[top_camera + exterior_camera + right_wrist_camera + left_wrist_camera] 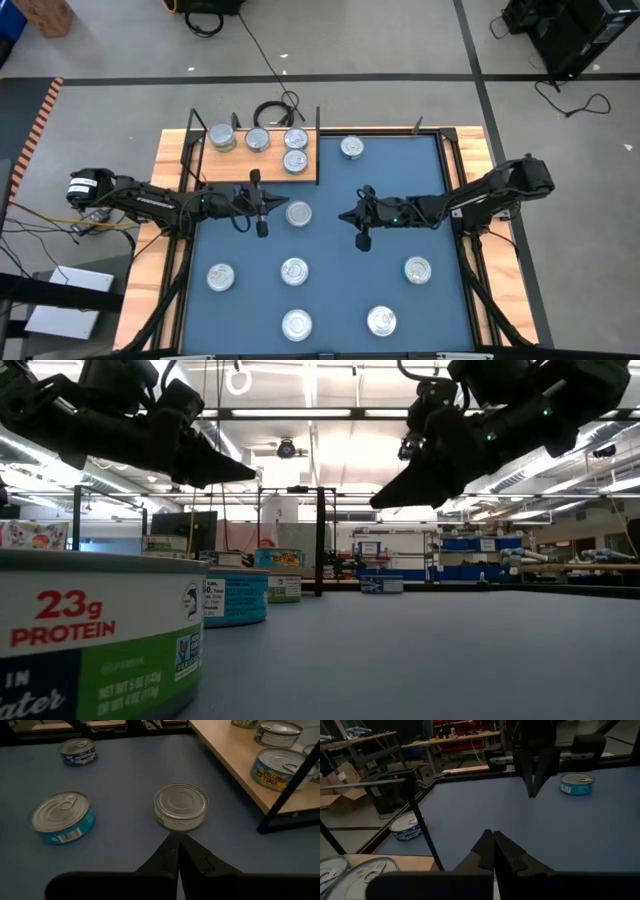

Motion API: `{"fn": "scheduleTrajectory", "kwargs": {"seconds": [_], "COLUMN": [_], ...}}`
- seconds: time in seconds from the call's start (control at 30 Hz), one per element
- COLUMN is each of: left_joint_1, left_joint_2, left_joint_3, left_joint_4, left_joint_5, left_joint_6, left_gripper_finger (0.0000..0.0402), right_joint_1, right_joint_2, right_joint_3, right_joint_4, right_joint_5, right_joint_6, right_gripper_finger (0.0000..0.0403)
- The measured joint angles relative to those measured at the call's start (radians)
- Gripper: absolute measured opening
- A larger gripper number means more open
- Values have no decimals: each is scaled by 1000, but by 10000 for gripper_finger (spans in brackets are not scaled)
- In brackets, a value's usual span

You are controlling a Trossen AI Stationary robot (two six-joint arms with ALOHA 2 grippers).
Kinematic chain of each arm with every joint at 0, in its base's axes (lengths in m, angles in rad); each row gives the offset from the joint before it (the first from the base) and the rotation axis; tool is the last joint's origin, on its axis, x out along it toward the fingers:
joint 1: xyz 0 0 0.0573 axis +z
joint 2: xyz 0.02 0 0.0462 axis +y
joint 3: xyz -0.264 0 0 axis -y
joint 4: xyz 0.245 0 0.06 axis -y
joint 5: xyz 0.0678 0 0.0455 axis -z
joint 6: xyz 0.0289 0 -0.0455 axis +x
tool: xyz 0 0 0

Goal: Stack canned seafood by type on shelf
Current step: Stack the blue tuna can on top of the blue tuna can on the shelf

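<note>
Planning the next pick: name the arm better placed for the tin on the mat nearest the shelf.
Probably right: the tin lies straight ahead of the right pincer. The left pincer is nearer, but its wrist view misses it.

Large round green-and-white labelled tin [95, 635], cut off at left and bottom edges; label text partly unreadable.

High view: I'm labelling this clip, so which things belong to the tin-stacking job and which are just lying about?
Job: round silver metal tins, four on the light-brown wooden shelf board, seven on the large blue table mat; left gripper and right gripper, both shut, above the mat.
Lying about: coiled black cable behind the shelf board; brown cardboard box on the floor.
</note>
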Motion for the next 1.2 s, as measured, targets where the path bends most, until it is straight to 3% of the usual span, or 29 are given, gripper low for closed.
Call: {"fn": "scheduleTrajectory", "kwargs": {"seconds": [0.1,0.3,0.5,0.9,1.03,1.2], "left_joint_1": [0,0,0,2,2,2], "left_joint_2": [0,0,0,-1,-1,-1], "left_joint_3": [0,0,0,36,98,150], "left_joint_4": [-9,-19,-32,-49,-187,-376], "left_joint_5": [0,-1,-2,26,57,73], "left_joint_6": [-2,-2,-2,-92,-26,-4], "left_gripper_finger": [2,2,2,2,2,2], "right_joint_1": [0,-31,-88,-92,-65,-50], "right_joint_2": [-23,-41,-37,-33,-33,-33], "right_joint_3": [0,5,76,217,252,256], "right_joint_4": [-29,-144,-329,-514,-502,-517], "right_joint_5": [26,187,181,150,81,84], "right_joint_6": [49,163,244,242,199,172], "right_gripper_finger": [13,19,29,48,58,62]}}
